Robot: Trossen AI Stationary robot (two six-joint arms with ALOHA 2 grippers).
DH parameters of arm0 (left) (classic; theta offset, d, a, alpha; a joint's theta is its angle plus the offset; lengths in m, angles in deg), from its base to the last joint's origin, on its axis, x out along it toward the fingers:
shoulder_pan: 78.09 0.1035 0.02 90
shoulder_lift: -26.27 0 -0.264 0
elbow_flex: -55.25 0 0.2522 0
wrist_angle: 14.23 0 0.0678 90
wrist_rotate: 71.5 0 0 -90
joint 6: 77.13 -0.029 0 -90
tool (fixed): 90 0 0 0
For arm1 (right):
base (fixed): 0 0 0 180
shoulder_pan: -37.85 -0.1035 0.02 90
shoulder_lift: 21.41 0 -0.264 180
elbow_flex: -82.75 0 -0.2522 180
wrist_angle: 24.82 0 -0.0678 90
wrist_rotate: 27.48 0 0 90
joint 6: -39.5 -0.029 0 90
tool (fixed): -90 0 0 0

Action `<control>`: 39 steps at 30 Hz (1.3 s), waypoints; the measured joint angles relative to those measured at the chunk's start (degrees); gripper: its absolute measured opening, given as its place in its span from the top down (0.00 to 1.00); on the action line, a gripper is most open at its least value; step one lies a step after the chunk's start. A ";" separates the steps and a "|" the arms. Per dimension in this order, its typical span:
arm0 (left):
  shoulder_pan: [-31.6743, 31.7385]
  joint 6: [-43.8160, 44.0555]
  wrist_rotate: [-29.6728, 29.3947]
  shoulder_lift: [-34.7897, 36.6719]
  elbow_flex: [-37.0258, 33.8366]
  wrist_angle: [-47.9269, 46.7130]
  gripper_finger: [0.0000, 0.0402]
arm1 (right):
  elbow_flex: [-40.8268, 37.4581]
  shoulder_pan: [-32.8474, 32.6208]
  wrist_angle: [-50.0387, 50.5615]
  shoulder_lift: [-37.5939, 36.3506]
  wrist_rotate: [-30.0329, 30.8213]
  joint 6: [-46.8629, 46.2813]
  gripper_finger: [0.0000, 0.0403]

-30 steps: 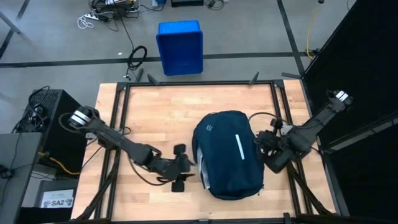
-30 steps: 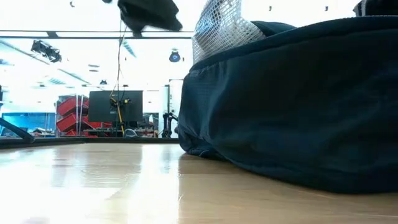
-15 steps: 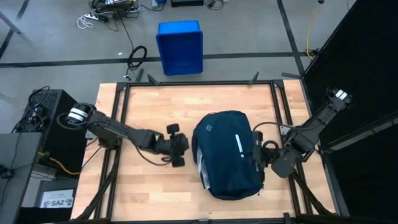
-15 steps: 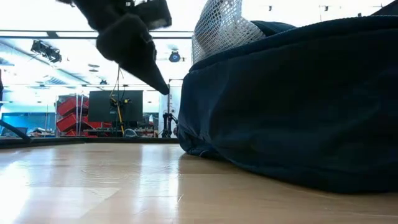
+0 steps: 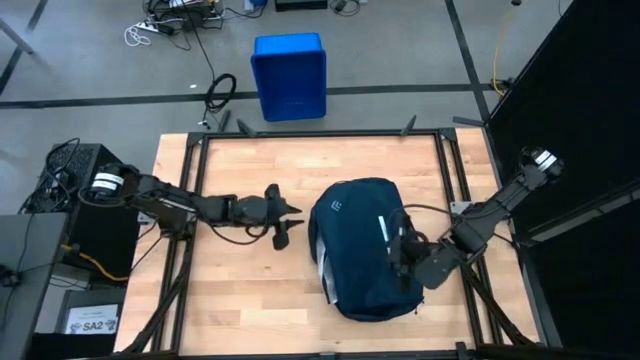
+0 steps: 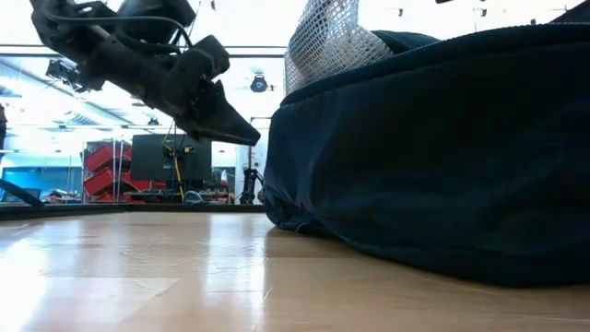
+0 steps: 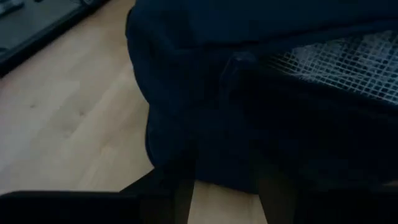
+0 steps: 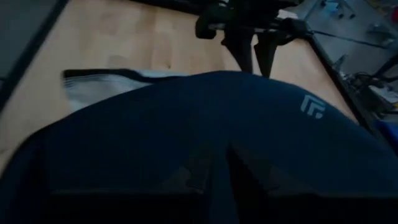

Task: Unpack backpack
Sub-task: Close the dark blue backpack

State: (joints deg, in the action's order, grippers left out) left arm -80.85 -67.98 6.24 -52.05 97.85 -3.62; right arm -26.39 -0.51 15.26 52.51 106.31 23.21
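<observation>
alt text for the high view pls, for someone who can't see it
A navy backpack lies on a wooden table, seen from straight above. The right end effector is shut and moves above the backpack's right side, while the left end effector hangs just off its left edge, fingers apart. A blue bin stands on the floor beyond the table.

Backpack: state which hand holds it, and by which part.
Neither hand holds the backpack; the right hand is shut and moving above its right side. The left hand holds nothing.

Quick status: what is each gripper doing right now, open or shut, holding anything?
Left gripper: open, empty, beside the backpack.
Right gripper: shut, moving above the backpack, not holding it.
</observation>
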 joint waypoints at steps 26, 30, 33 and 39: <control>9.31 -8.88 11.61 -9.25 5.84 6.19 0.70 | 0.00 19.70 -15.19 1.91 -10.13 20.84 0.93; 9.35 -8.83 10.77 -9.25 5.81 4.77 0.87 | 0.00 23.08 -15.17 1.91 -11.89 21.49 0.93; 9.38 -8.63 10.85 -9.25 5.77 3.46 0.98 | 0.00 25.59 -15.16 1.91 -13.54 21.51 0.93; 9.38 -7.60 10.89 -8.98 5.77 2.55 1.00 | 0.00 30.18 -15.32 1.91 -20.14 20.88 0.93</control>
State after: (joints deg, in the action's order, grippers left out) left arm -71.46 -75.58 17.13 -61.03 103.62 -1.07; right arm -26.39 29.67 -0.06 54.42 86.17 44.09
